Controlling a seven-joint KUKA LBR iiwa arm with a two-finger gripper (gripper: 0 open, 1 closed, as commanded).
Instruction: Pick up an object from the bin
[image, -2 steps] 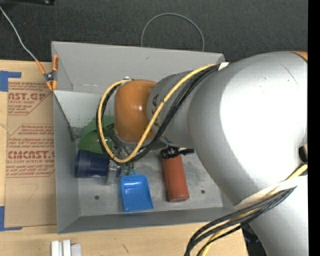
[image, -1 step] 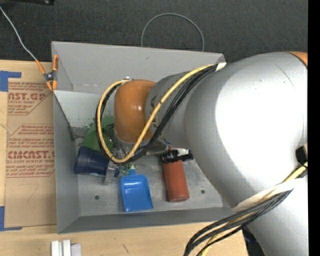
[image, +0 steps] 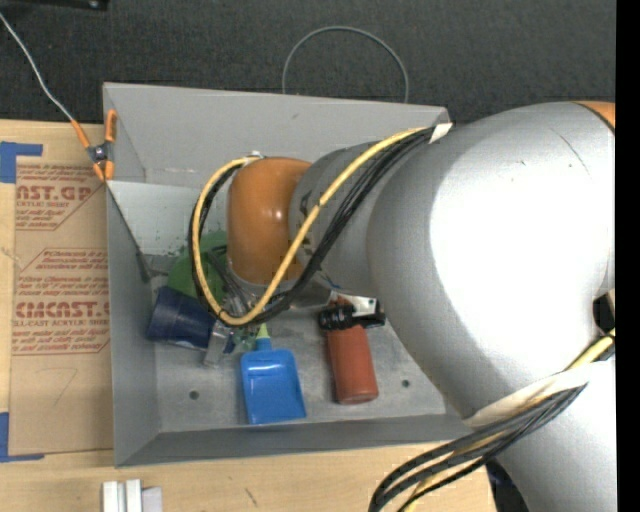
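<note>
Camera view: the gripper (image: 224, 338) sits low in the bin (image: 130, 400), between a dark blue cup (image: 178, 320) and a blue scoop (image: 270, 388), both just beside it. The wrist hides it, so its opening and any hold cannot be told. Judged stage: grasp. The next move calls for closing on one item, then lifting straight up, clear of the red-brown canister (image: 352, 368).

Clearance in grey metal bin (image: 130, 420): free room lies along the left and lower edges.
The floor is bare at the lower-left corner and between the blue plastic scoop (image: 270, 388) and the red-brown cylinder with black cap (image: 352, 368). The arm's orange cover (image: 262, 215) and cables (image: 205, 230) block the centre. A dark blue cup (image: 178, 320) crowds the left wall, with a green item (image: 200, 262) under the arm.
</note>
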